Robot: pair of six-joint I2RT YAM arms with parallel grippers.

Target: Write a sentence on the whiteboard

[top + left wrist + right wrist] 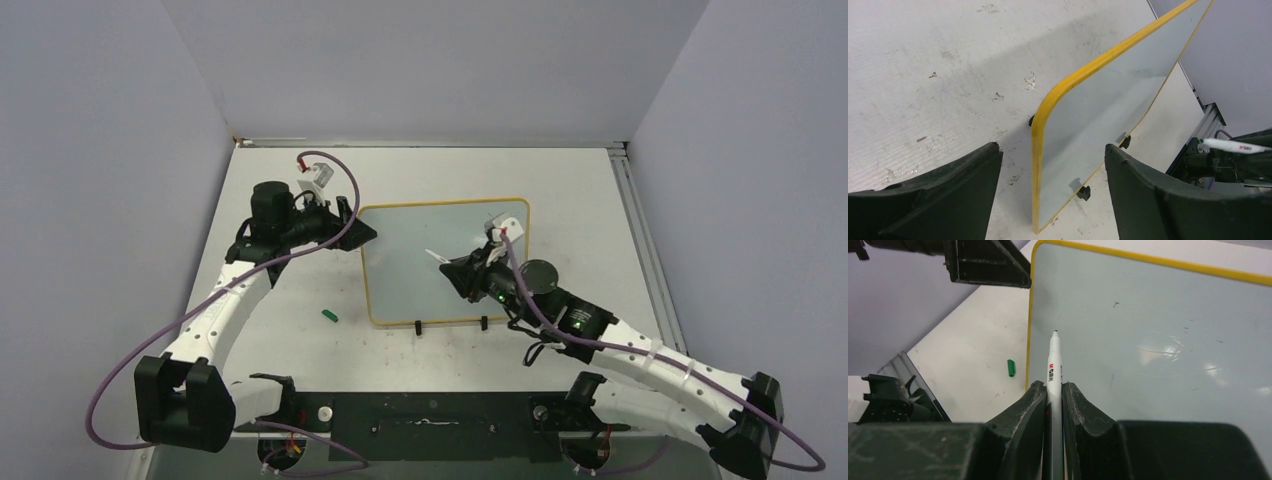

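The whiteboard (440,260) stands tilted on the table, with a yellow frame and a white face (1158,325). The sentence is not written yet; the face carries only a few faint specks. My left gripper (352,228) is open at the board's left edge (1040,150), one finger on each side, both clear of it (1052,150). My right gripper (462,272) is shut on a white marker (1053,360), gripping its barrel (1054,386). The marker's tip points at the board's left part, near the frame. The marker (1233,146) also shows in the left wrist view.
A green marker cap (330,315) lies on the table left of the board, also in the right wrist view (1010,367). Two black clip feet (417,326) hold the board's near edge. A metal rail (640,230) runs along the table's right side. Grey walls enclose the table.
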